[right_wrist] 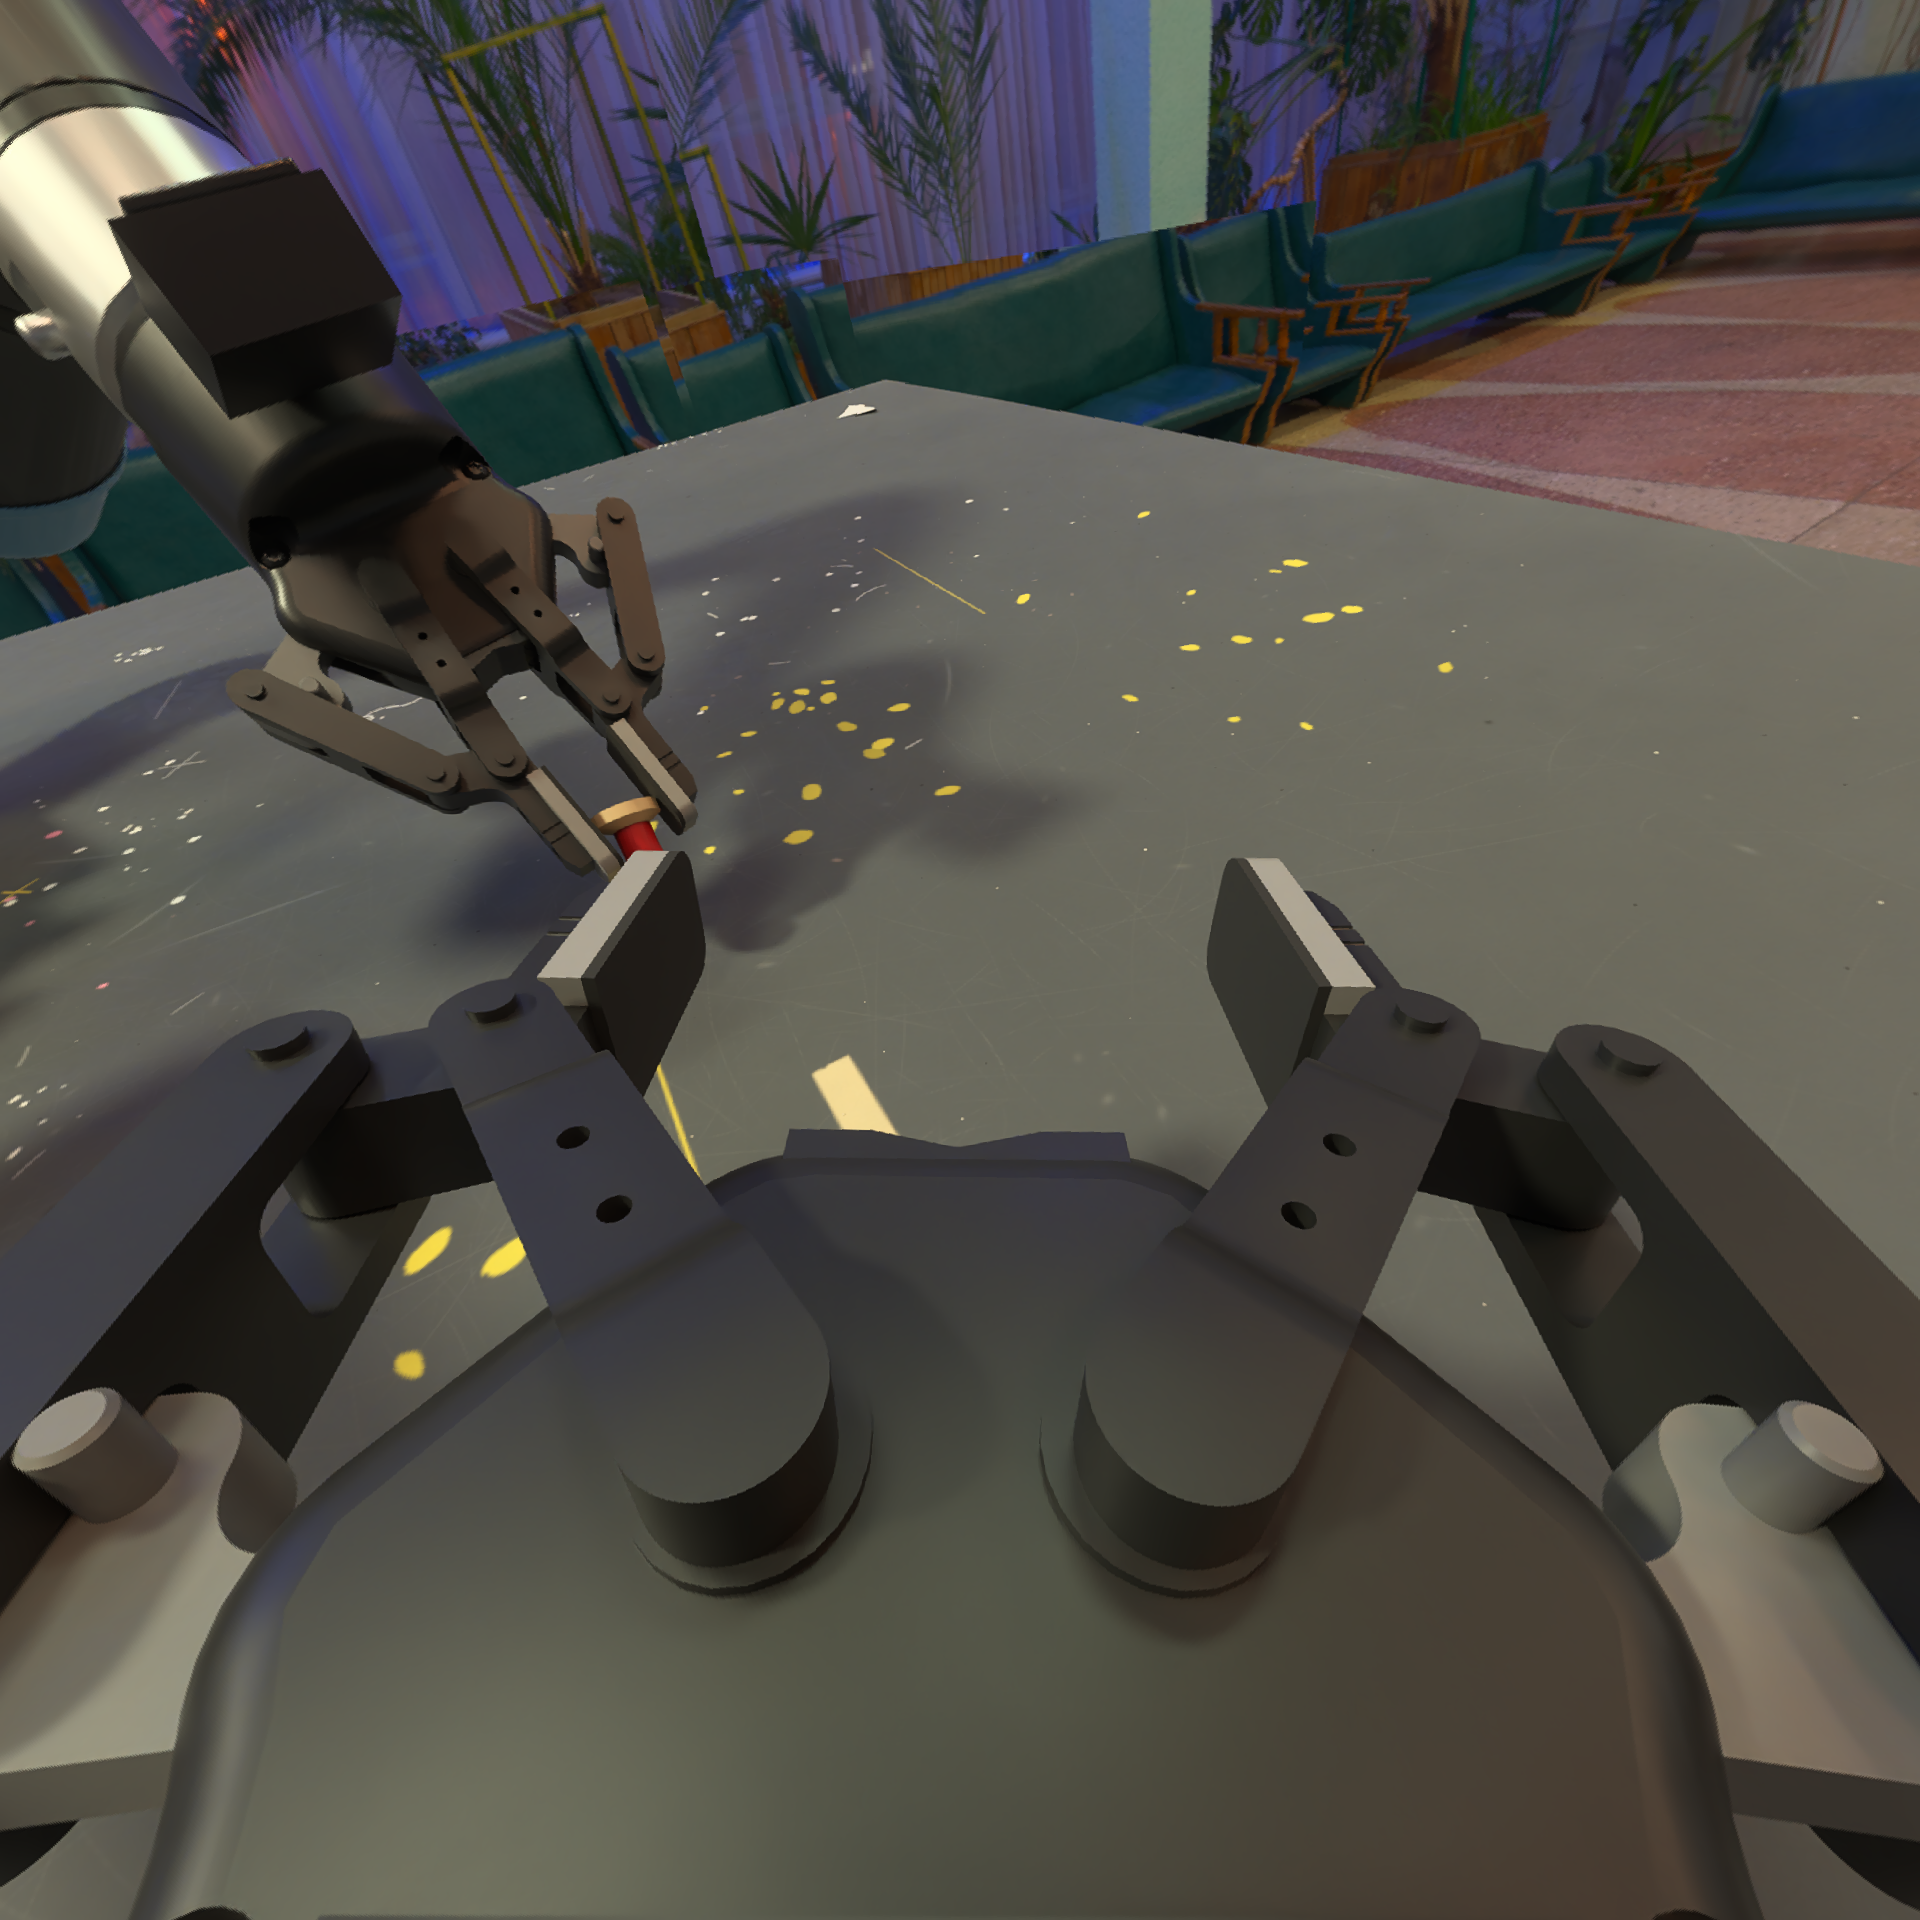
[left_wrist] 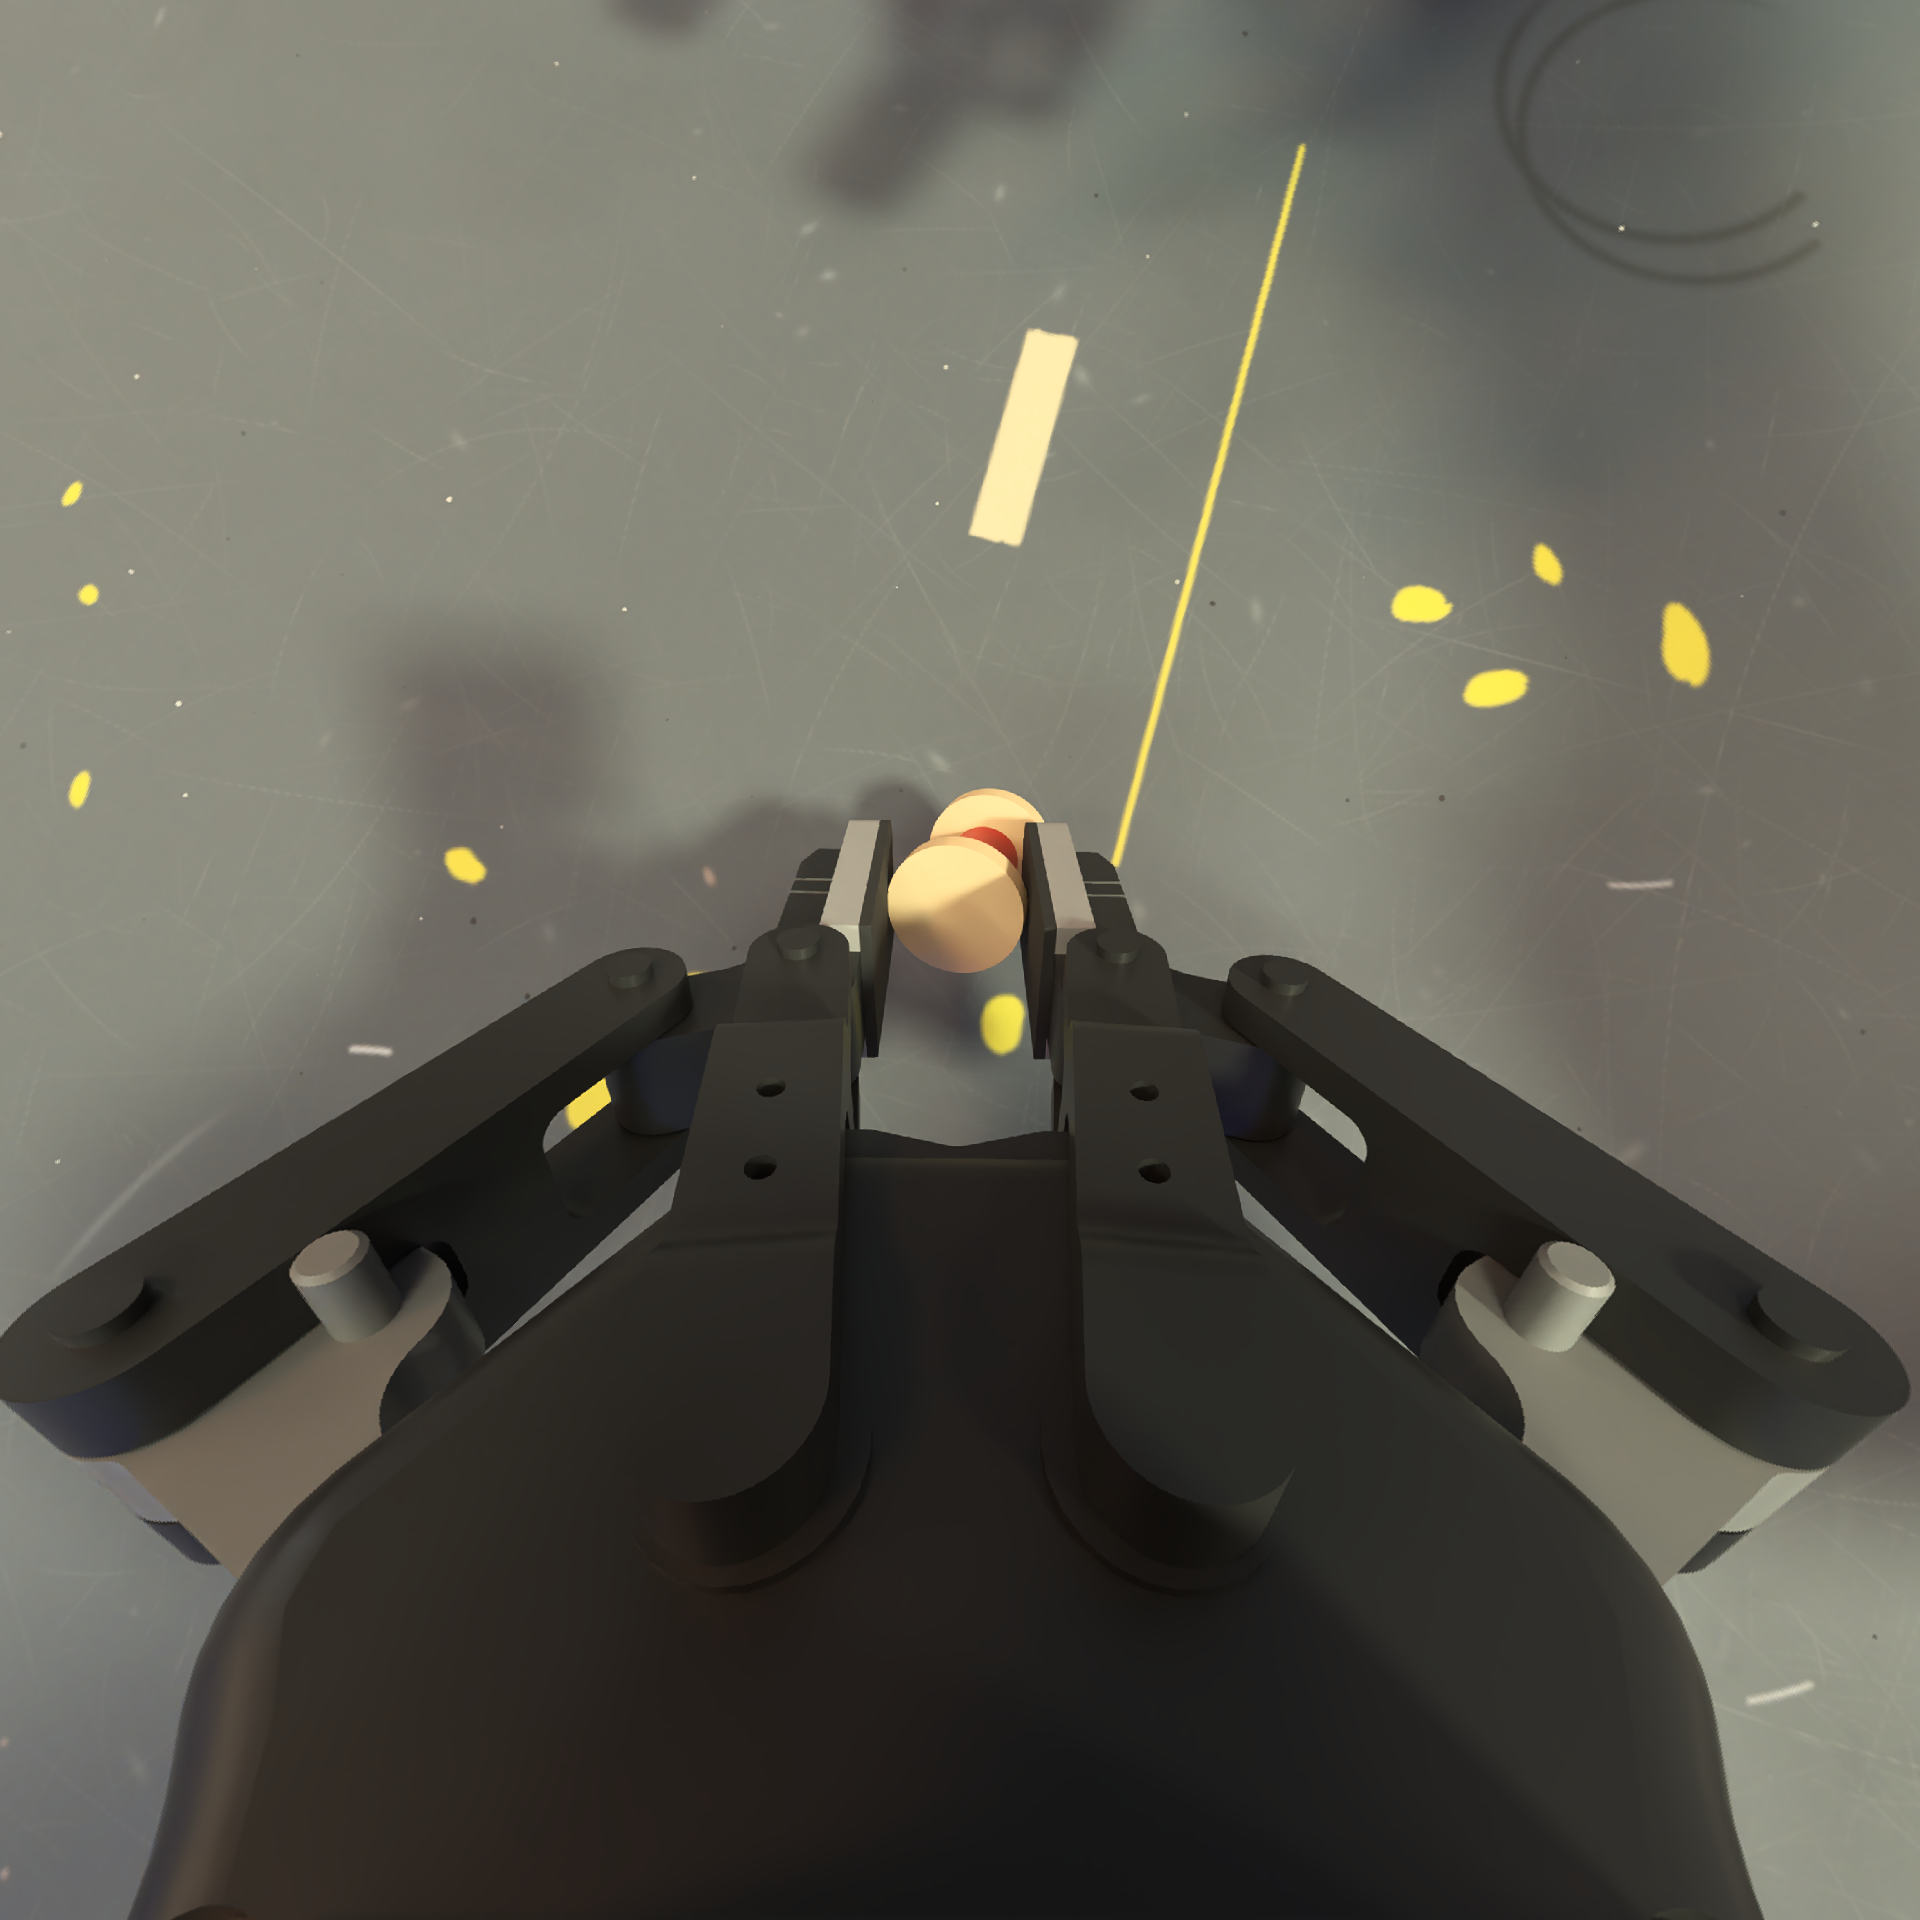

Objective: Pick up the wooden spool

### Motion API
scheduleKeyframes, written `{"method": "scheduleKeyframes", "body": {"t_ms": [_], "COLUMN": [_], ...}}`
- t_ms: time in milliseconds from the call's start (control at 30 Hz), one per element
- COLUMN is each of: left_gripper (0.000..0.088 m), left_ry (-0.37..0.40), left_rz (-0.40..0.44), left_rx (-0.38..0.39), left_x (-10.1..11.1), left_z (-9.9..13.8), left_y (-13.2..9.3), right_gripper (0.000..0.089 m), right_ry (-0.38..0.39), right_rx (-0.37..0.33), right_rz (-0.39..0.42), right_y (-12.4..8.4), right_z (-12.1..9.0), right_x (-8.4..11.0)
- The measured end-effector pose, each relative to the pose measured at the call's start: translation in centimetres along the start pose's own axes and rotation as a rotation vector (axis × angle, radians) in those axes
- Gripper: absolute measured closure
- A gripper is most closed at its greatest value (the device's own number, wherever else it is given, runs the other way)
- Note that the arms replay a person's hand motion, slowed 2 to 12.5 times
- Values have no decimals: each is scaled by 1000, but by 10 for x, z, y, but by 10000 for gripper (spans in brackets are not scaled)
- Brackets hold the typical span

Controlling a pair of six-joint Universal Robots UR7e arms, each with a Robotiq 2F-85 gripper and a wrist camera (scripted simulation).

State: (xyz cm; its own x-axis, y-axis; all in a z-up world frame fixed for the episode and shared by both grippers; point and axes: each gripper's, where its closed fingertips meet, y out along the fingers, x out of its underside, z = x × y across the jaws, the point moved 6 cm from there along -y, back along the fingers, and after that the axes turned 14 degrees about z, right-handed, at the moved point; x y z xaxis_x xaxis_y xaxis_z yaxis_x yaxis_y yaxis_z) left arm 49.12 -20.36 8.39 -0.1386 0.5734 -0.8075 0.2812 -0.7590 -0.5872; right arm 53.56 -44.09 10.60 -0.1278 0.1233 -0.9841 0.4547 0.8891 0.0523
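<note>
The wooden spool (left_wrist: 956, 902) has pale round end discs and a red wound middle. In the left wrist view my left gripper (left_wrist: 958, 883) is shut on the spool, its pads at the rim of a pale end disc on both sides, and it holds the spool above the grey table (left_wrist: 520, 468). In the right wrist view the left gripper (right_wrist: 629, 831) reaches down from the upper left with the spool (right_wrist: 632, 828) between its fingertips, partly hidden behind my right gripper's left finger. My right gripper (right_wrist: 956, 935) is open and empty over the table.
The grey table top (right_wrist: 1351, 810) carries yellow paint spots, a thin yellow line (left_wrist: 1216, 478) and a pale tape strip (left_wrist: 1023, 436). Its far edge runs past green benches (right_wrist: 1039, 322) and plants. The left arm (right_wrist: 208, 312) fills the upper left of the right wrist view.
</note>
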Motion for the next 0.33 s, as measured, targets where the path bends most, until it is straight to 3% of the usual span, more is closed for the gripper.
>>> {"method": "scheduleKeyframes", "body": {"t_ms": [333], "left_gripper": [659], "left_ry": [19], "left_rz": [-2], "left_rx": [29], "left_x": [0], "left_z": [1], "left_y": [10], "right_gripper": [57], "right_ry": [-5], "right_rx": [0], "right_rz": [-3], "right_y": [0], "right_z": [0], "right_x": [0]}}
